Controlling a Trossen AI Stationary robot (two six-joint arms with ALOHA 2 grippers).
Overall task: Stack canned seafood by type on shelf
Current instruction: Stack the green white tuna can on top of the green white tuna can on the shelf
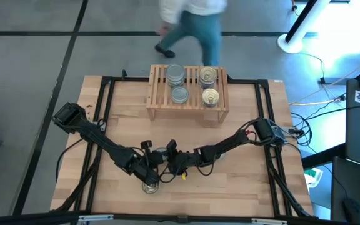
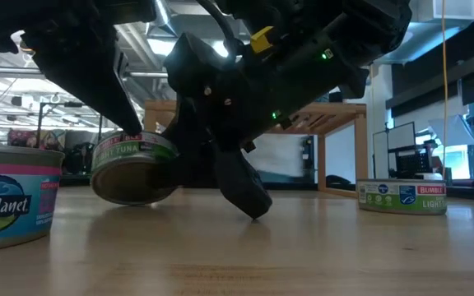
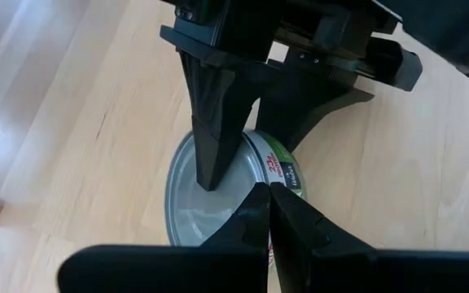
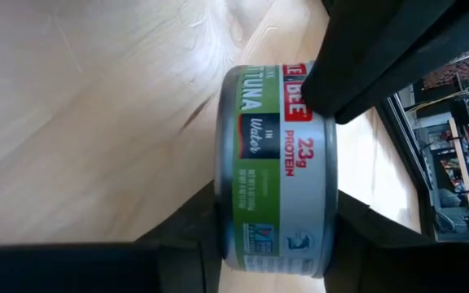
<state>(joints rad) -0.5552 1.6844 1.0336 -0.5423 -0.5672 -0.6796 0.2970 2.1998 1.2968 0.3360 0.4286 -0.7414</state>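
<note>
My right gripper (image 4: 275, 236) grasps a green-labelled tuna tin (image 4: 275, 167) by its top and bottom, tilted at the table's (image 1: 242, 187) near middle; my left gripper (image 3: 267, 224), fingers clenched together, touches it. Other tins (image 1: 175, 75) sit on the shelf (image 1: 157, 106)

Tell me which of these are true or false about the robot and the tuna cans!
1. The right gripper has its fingers on both sides of a tuna can. True.
2. The shelf has no cans on it. False: silver-topped cans sit on its left part and gold-topped cans on its right.
3. The can between the two grippers lies flat on the table. False: in the low view it is tilted, one edge lifted.
4. The left gripper is shut, its fingertips together beside that can. True.
5. A person is beyond the table. True.
</note>
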